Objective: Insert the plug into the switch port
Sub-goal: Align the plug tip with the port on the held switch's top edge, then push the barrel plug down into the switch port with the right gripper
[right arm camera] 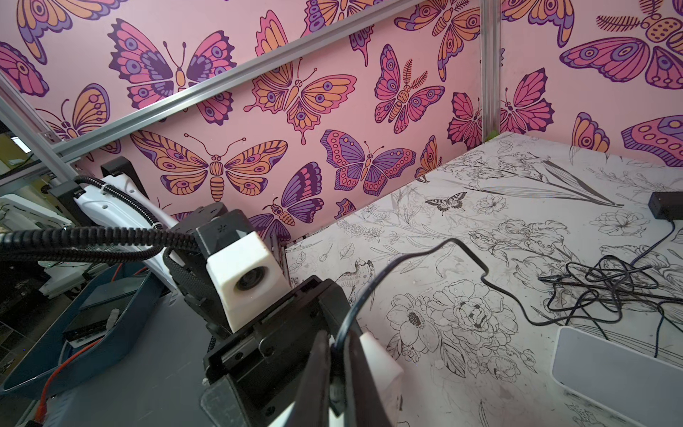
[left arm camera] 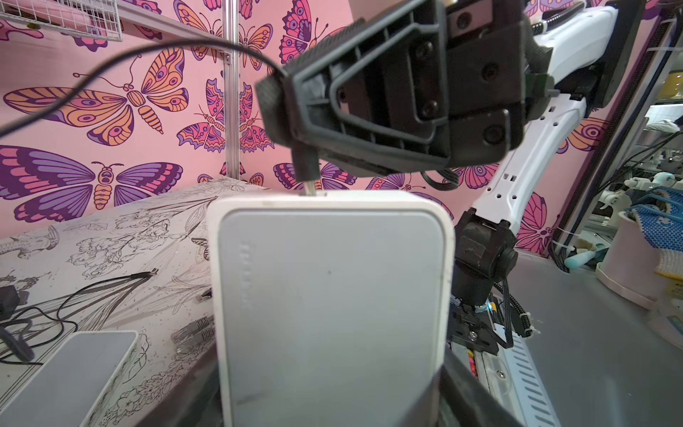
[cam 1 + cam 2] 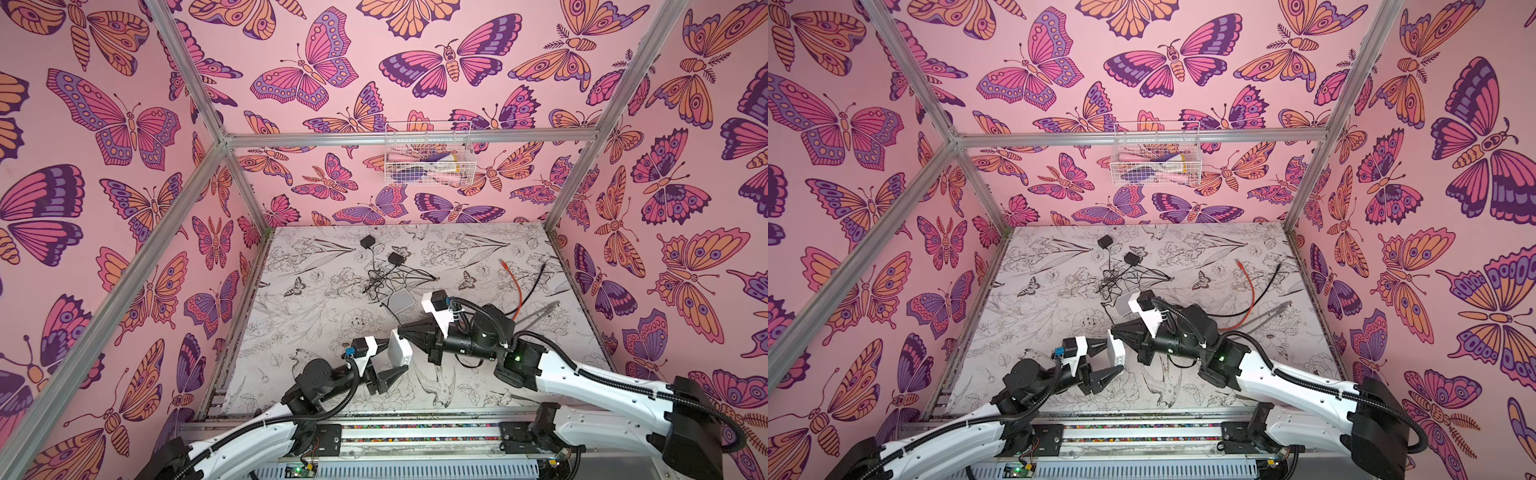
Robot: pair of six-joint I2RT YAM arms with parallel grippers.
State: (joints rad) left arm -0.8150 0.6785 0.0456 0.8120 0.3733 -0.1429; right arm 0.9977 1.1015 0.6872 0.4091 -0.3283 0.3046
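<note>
in both top views the left gripper (image 3: 387, 361) grasps the switch (image 3: 400, 352) by one end and holds it upright over the front middle of the worktop (image 3: 316, 332). the right gripper (image 3: 405, 332) reaches in from the right and its clenched tips meet the switch's far corner. from up here the plug is hidden behind those tips

the left wrist view fills that gap. the switch (image 2: 332, 295) stands with its broad grey face to the camera. the right gripper (image 2: 275, 111) is clamped on the black plug (image 2: 306, 166), whose metal tip touches the narrow edge of the switch facing that gripper. how deep the tip sits i cannot tell. the cable (image 2: 177, 44) arcs away from the gripper

the right wrist view shows only the cable (image 1: 452, 241) pinched between the fingers (image 1: 318, 369) and one white corner of the switch (image 1: 380, 366) past them; plug and port are hidden there

a second switch (image 3: 401, 300) lies flat on the worktop just behind the grippers, beside a wire tangle (image 3: 382, 282) with two black adapters (image 3: 368, 242). a red cable (image 3: 515, 286) and a black cable (image 3: 537, 282) lie to the right
</note>
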